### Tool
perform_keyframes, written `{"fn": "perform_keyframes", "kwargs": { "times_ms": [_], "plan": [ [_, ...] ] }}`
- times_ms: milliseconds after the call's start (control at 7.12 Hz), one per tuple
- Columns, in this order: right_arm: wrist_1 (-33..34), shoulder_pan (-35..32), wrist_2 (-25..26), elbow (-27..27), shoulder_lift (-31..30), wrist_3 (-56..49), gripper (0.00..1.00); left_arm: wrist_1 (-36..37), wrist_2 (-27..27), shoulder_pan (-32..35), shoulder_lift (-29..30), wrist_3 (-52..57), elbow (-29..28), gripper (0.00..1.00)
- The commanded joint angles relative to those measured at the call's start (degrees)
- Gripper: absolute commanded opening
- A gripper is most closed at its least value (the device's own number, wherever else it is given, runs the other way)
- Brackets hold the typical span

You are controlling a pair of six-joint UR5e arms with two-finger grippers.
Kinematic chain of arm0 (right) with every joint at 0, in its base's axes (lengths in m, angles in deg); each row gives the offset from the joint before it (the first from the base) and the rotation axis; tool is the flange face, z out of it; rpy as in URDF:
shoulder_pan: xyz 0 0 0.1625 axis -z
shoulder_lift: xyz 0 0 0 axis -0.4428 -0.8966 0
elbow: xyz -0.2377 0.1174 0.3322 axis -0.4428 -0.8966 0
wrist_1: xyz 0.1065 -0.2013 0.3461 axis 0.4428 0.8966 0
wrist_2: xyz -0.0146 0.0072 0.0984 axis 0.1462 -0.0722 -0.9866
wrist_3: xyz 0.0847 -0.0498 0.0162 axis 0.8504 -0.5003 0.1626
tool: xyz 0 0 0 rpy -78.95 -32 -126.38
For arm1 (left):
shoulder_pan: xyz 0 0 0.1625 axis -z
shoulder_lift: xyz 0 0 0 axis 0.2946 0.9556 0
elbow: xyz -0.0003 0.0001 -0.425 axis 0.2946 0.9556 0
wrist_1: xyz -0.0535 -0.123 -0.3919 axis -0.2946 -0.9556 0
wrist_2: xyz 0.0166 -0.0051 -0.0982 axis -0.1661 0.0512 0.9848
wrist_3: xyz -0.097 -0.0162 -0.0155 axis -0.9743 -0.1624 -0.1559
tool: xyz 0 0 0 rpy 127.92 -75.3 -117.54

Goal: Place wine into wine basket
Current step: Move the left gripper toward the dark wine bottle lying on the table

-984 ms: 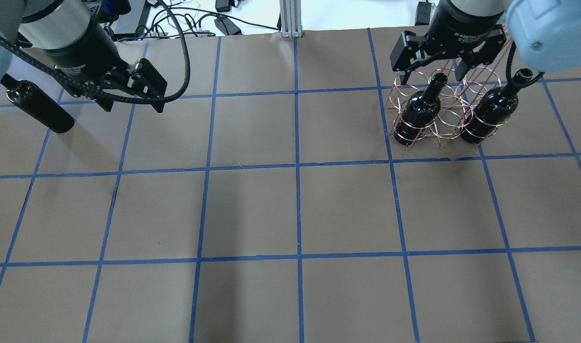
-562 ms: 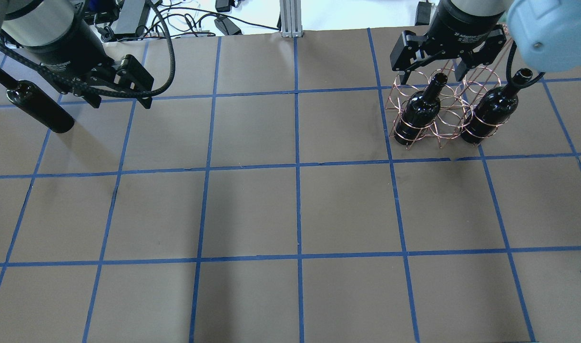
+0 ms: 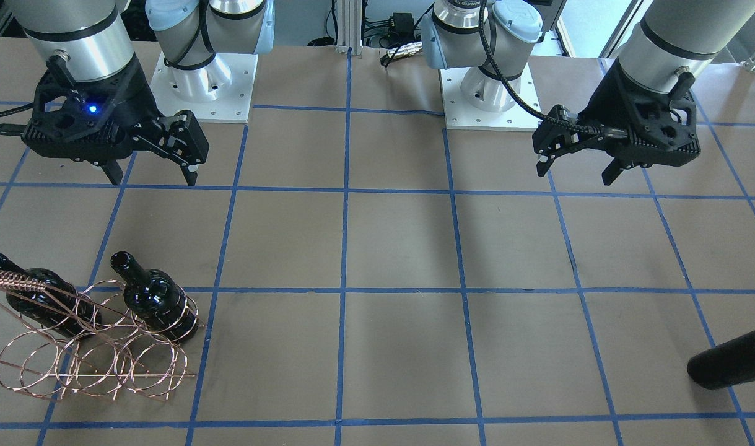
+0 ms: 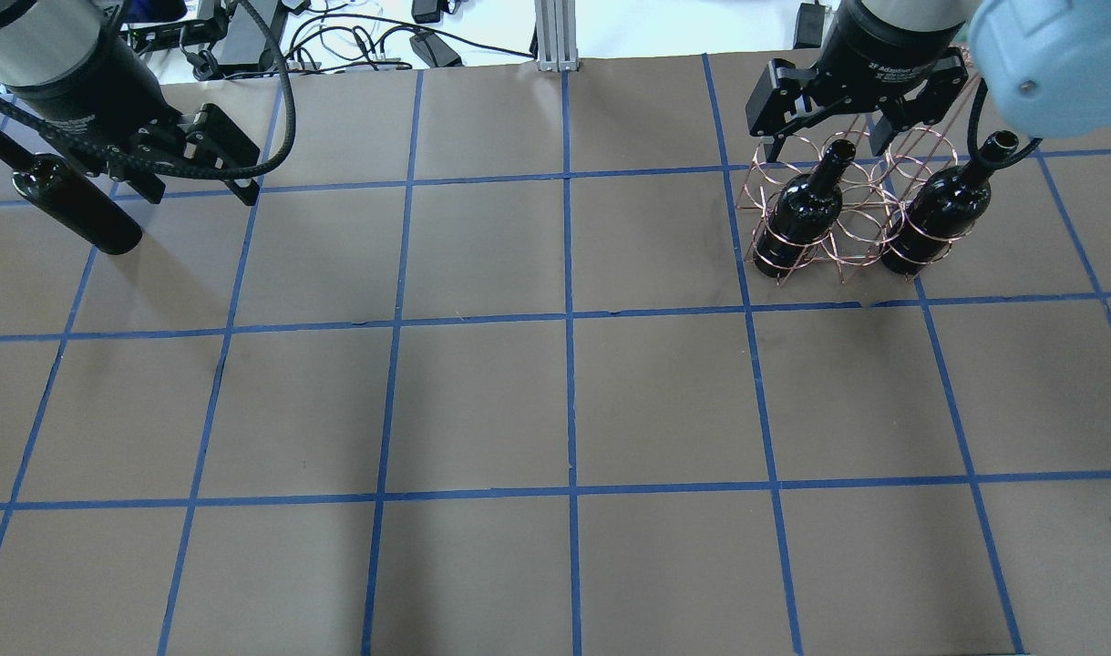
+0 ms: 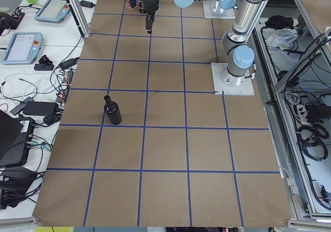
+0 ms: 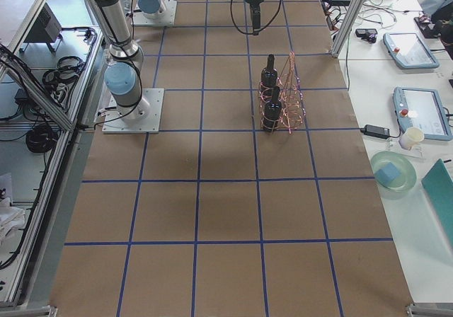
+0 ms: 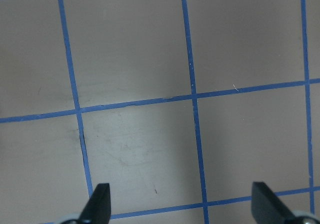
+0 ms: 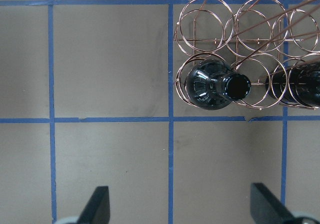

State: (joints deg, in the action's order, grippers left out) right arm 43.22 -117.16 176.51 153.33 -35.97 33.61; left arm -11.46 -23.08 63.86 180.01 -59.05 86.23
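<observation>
A glossy black wine bottle (image 4: 72, 202) stands upright alone at the table's far left; it also shows in the front view (image 3: 732, 359) and the left side view (image 5: 113, 113). My left gripper (image 4: 200, 193) hangs open and empty just right of it, above the table (image 3: 575, 175); its wrist view (image 7: 181, 206) shows only paper. The copper wire basket (image 4: 854, 219) stands at far right with two bottles (image 4: 803, 210) (image 4: 936, 214) upright in its outer rings. The ring between them holds nothing. My right gripper (image 4: 833, 138) is open above the basket (image 8: 176, 34) and the bottle (image 8: 215, 86).
Brown paper with a blue tape grid covers the table (image 4: 564, 401). Cables and power bricks (image 4: 373, 46) lie past the far edge. The two arm bases (image 3: 204, 80) (image 3: 488, 87) stand on white plates at the robot's side.
My left gripper has moved left in the overhead view, closer to the lone bottle, and stays open. The right gripper, basket and bottles have not moved.
</observation>
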Motion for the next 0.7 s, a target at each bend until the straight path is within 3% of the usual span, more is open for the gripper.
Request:
{"fn": "perform_keyframes", "kwargs": {
  "times_ms": [0,562],
  "plan": [
    [0.03,0.0,0.06,0.0,0.1,-0.18,1.0,0.59,4.01,-0.22,0.04,-0.04,-0.29,1.0],
    [0.03,0.0,0.06,0.0,0.1,-0.19,1.0,0.77,3.16,0.74,-0.05,-3.8,-0.12,1.0]
  ]
}}
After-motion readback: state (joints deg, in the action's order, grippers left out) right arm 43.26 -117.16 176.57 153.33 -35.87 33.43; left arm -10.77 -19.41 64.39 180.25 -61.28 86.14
